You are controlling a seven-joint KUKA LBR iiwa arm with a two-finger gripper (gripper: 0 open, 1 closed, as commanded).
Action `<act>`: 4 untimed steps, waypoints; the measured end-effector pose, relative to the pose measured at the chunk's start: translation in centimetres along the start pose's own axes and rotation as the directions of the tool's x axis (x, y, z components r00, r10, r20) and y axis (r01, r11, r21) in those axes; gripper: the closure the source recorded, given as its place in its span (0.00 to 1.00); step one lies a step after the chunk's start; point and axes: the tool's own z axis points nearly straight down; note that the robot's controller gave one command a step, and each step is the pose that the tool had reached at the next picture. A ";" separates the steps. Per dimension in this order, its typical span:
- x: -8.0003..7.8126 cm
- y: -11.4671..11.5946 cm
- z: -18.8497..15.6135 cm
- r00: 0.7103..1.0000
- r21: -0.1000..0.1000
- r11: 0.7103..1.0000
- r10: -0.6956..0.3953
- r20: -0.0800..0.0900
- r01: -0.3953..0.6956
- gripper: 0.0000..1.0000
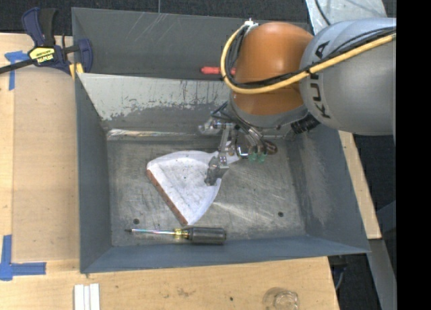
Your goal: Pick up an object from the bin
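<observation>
Spotting gripper [215, 170] low at the 3 o'clock edge of a white wedge-shaped pad [183, 184] with a brown rim, lying flat near centre of the grey bin [91, 167] floor; touching or just above, can't tell. Can't tell how wide open either; nothing seen held. Risk, as a guess: closing on that thin edge and slipping off, or just tipping the pad, or shoving it toward 9 o'clock. Counting one pad, one black-handled screwdriver [182, 235] at 6 o'clock along the near wall, well apart from gripper.
</observation>
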 end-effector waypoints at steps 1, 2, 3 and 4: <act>-0.2 0.0 -0.5 1.000 0.000 1.000 0.001 0.008 -0.001 0.00; -0.1 -0.5 2.0 0.999 0.000 0.999 -0.044 0.011 0.044 0.00; 0.0 -1.0 3.7 0.974 0.001 0.974 -0.228 0.004 0.228 0.00; -0.1 -1.1 3.7 0.956 0.002 0.956 -0.292 0.006 0.292 0.00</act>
